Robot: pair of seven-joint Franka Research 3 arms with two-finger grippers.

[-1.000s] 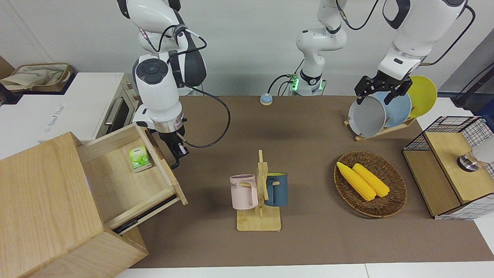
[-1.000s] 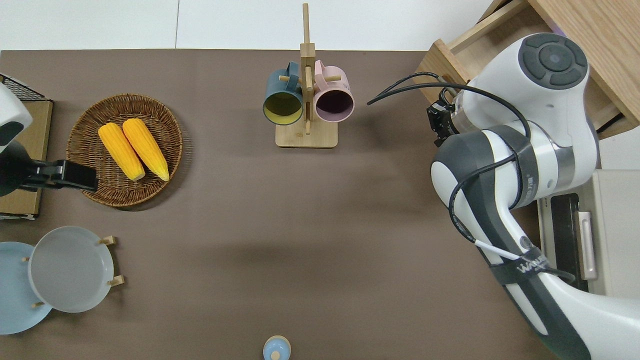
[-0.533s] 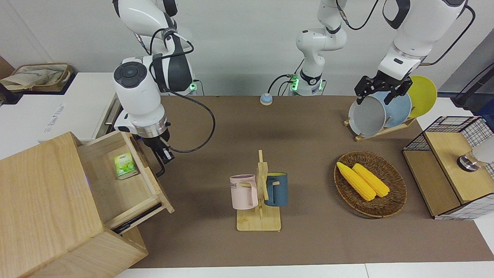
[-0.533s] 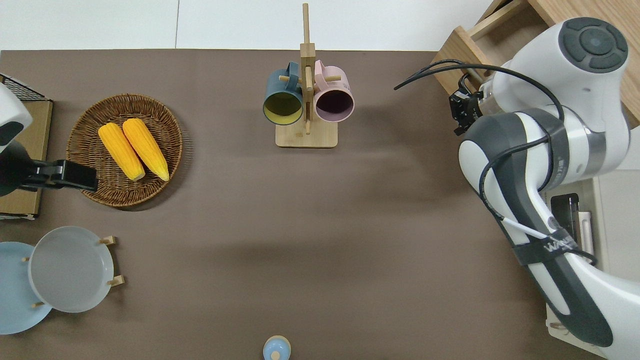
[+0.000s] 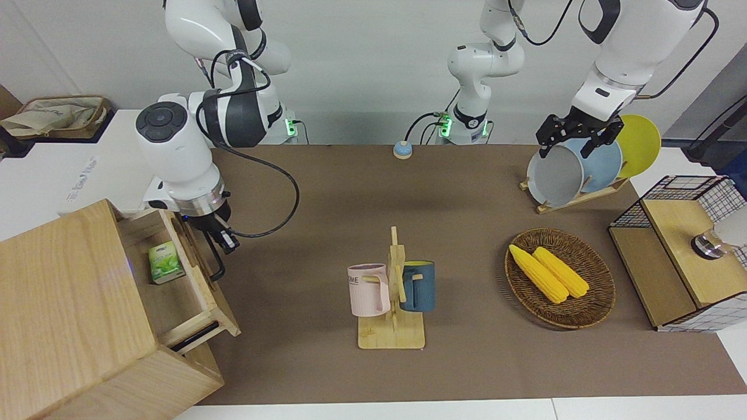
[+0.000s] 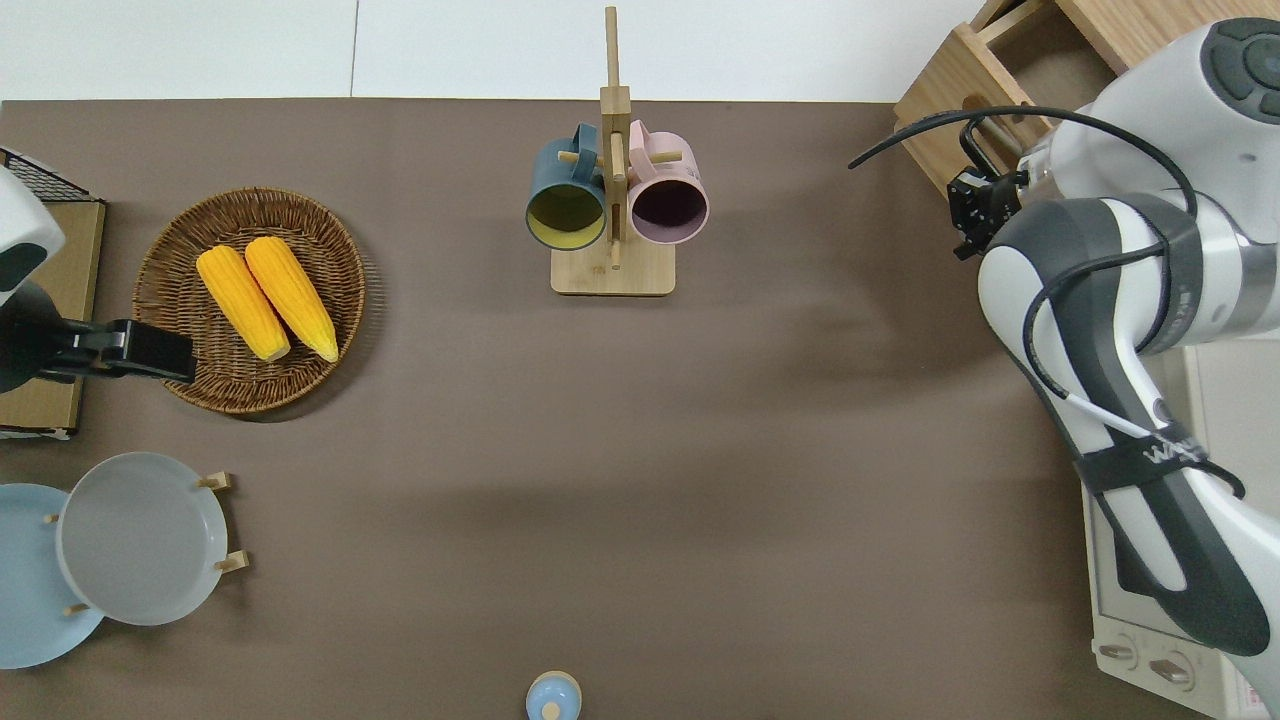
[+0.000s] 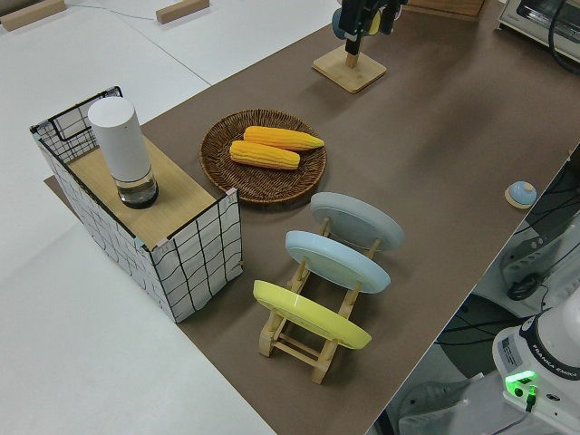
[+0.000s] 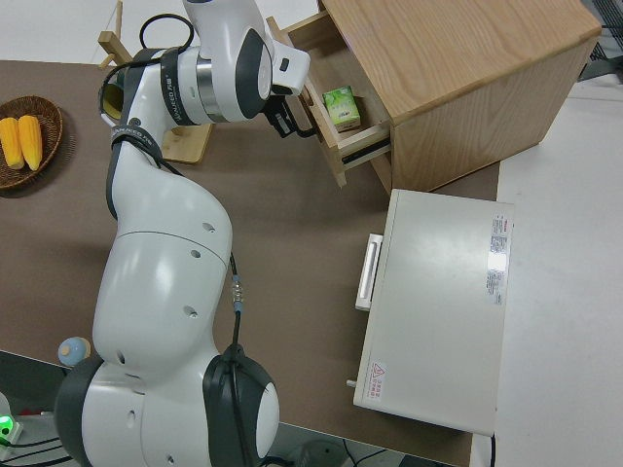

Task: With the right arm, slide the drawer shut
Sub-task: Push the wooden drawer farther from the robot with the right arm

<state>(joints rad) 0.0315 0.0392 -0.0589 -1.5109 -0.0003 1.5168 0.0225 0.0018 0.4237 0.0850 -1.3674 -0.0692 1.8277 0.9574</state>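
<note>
The light-wood drawer (image 5: 224, 306) of the pale cabinet (image 5: 64, 303) stands partly open at the right arm's end of the table. Its black loop handle (image 5: 218, 265) is on the front panel. A small green box (image 5: 163, 262) lies inside. My right gripper (image 5: 220, 242) is at the handle, against the front panel; it also shows in the overhead view (image 6: 975, 205) and the right side view (image 8: 282, 115). The drawer shows there too (image 8: 336, 151). The left arm is parked.
A white oven (image 8: 438, 302) stands beside the cabinet, nearer to the robots. A wooden mug rack (image 5: 392, 335) with a pink and a blue mug stands mid-table. A wicker basket (image 5: 601, 291) with two corn cobs, a plate rack (image 5: 575, 198) and a wire-mesh box (image 5: 671, 274) are toward the left arm's end.
My right gripper has moved toward the cabinet with the drawer front. The drawer has slid well into the cabinet and shows less of its inside. The left arm has not moved.
</note>
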